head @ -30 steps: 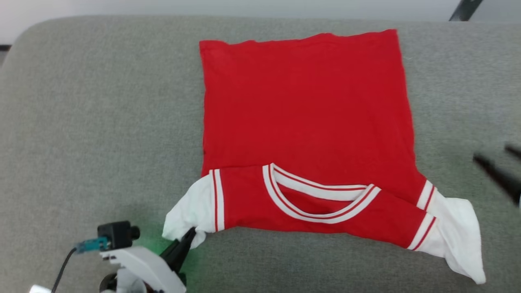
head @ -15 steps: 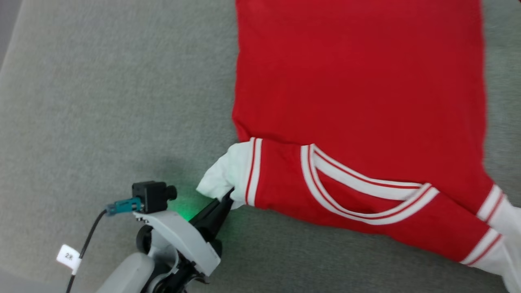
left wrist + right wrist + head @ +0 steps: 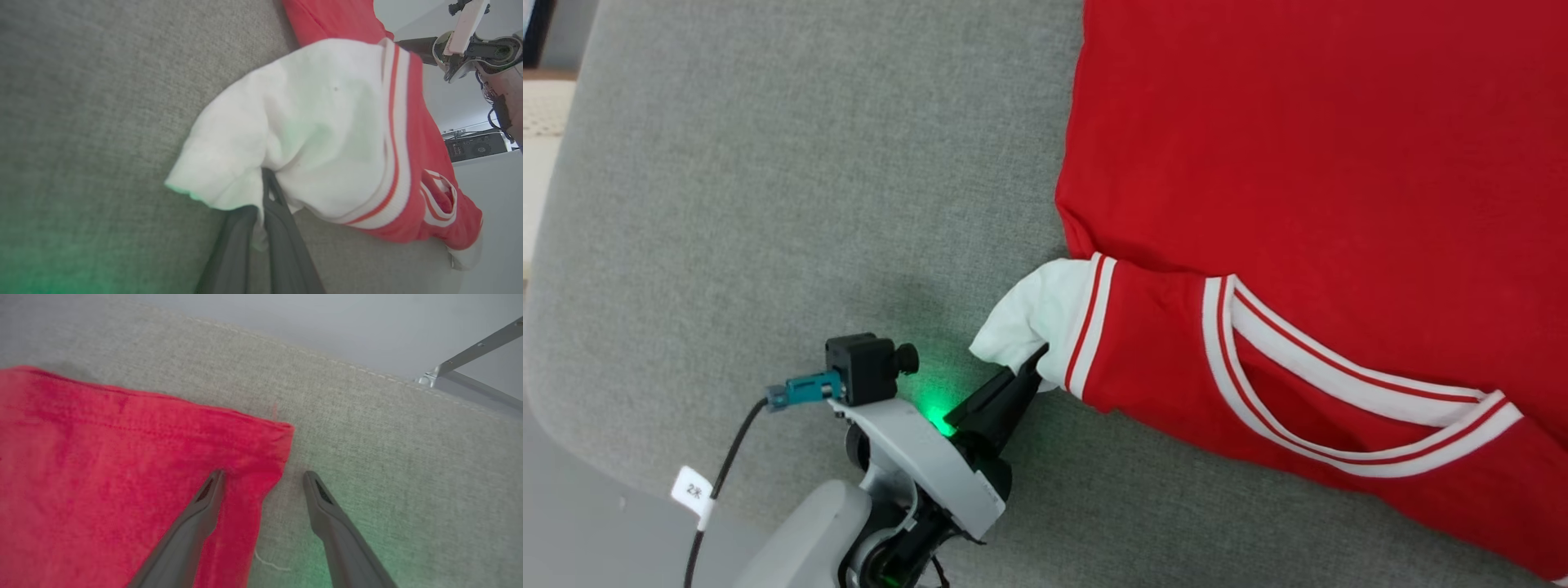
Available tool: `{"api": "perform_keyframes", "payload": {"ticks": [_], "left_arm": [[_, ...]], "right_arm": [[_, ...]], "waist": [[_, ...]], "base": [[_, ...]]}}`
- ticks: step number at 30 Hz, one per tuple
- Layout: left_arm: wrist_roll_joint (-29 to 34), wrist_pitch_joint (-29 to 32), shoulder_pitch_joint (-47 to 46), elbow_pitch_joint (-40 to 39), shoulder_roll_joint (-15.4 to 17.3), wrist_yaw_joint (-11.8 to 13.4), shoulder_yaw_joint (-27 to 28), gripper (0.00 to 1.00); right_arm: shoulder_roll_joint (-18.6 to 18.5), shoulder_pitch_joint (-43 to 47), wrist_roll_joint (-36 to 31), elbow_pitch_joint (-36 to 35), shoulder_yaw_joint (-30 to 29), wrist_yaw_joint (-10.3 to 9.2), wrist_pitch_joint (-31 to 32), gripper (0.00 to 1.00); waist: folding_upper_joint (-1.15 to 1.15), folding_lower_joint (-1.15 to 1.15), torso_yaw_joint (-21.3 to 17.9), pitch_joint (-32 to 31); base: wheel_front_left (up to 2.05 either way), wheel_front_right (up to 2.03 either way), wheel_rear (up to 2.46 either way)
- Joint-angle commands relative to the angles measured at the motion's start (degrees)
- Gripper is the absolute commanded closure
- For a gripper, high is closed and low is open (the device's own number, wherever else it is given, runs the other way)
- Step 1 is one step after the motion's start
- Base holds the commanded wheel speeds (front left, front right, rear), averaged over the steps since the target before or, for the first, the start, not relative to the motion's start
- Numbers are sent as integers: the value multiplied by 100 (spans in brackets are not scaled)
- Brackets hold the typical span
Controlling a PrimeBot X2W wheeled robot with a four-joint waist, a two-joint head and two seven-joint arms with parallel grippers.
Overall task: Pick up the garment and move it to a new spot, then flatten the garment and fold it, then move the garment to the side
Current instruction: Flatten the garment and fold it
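Red jersey-style fabric garment [image 3: 1298, 163]: body plain red; short sleeve [image 3: 1033, 314] white; sleeve seam and rounded neckline trim [image 3: 1339, 384] banded white with a thin red stripe. Woven fabric surface [image 3: 768, 204]: mottled grey, tinged green beside the left gripper [image 3: 1031, 367], whose two long fingers are near black. Wrist housing [image 3: 915, 457]: pale grey. Small box camera [image 3: 866, 369]: black, with teal connector [image 3: 805, 388], black cable [image 3: 737, 433] and white tag [image 3: 693, 492]. Right gripper [image 3: 263, 474]: dark grey fingers, with a green tint on the grey cloth beside them.
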Motion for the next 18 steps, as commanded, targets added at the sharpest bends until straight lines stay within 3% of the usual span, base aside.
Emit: {"api": "perform_keyframes", "payload": {"ticks": [1, 2, 3, 4, 5, 18], "left_arm": [[-27, 81, 69, 624, 35, 204, -4, 100], [-21, 70, 56, 663, 32, 187, -7, 100], [-16, 56, 52, 697, 35, 189, -4, 100], [-18, 48, 49, 733, 33, 175, -3, 100], [-18, 38, 46, 755, 31, 171, -8, 100], [-138, -300, -43, 891, -122, 77, 123, 100]], "right_arm": [[78, 182, -62, 238, 114, -4, 60, 0], [115, 179, -51, 327, 161, -4, 68, 0], [140, 170, -31, 393, 192, -2, 61, 54], [158, 151, -11, 448, 226, -1, 49, 89], [165, 136, 6, 494, 262, -1, 41, 100], [217, 152, 502, 591, 391, -3, -612, 100]], "waist": [[0, 0, 98, 136], [0, 0, 96, 143], [0, 0, 90, 144], [0, 0, 82, 142], [0, 0, 78, 136], [0, 0, -174, -342]], "base": [[0, 0, 0], [0, 0, 0], [0, 0, 0], [0, 0, 0], [0, 0, 0], [0, 0, 0]]}}
